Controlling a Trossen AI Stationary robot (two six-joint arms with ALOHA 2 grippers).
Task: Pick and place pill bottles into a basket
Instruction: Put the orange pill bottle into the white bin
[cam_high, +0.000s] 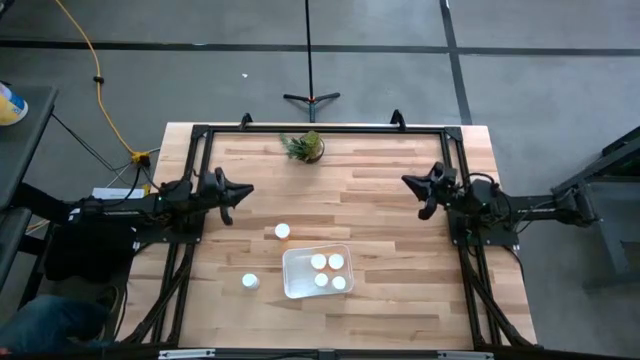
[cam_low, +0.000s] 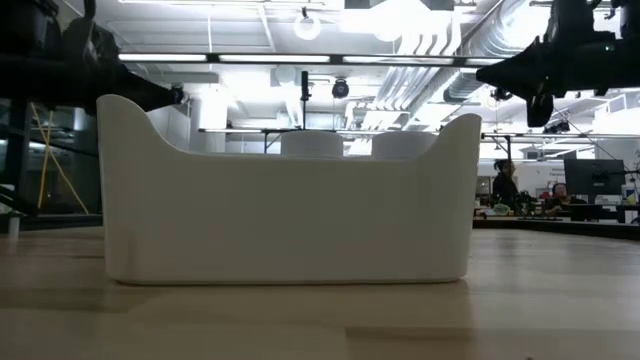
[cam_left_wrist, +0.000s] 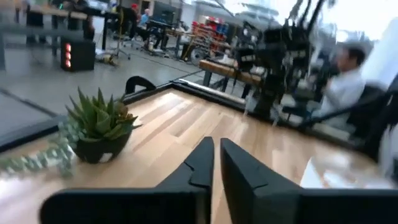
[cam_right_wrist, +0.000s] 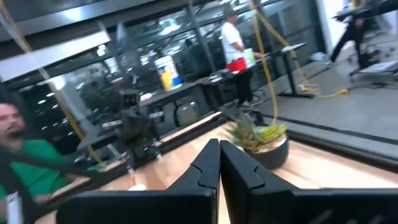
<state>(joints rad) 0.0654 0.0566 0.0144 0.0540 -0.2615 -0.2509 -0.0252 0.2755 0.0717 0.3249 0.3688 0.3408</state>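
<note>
Pill bottles with round white caps sit in two groups on the pale wood-plank table: four stand inside the basket, a shallow white rectangular bin with rounded corners and smooth plastic walls near the table's front edge, and two stand outside it. Of the loose ones, the orange-bodied bottle stands just beyond the basket's far left corner, and the white-capped bottle stands near the basket's left side, apart from it. The four caps in the basket cluster toward its right half; in the low view two of them show as rounded tops above the dipped middle of the basket's front wall. The left gripper hangs above the left part of the table with its two dark, wedge-shaped fingers pressed nearly together, only a thin slit between them, holding and touching nothing. The right gripper hangs above the right part of the table, its fingers likewise closed to a narrow slit and empty. A small potted succulent with spiky green leaves in a dark round pot stands near the table's far edge.
</note>
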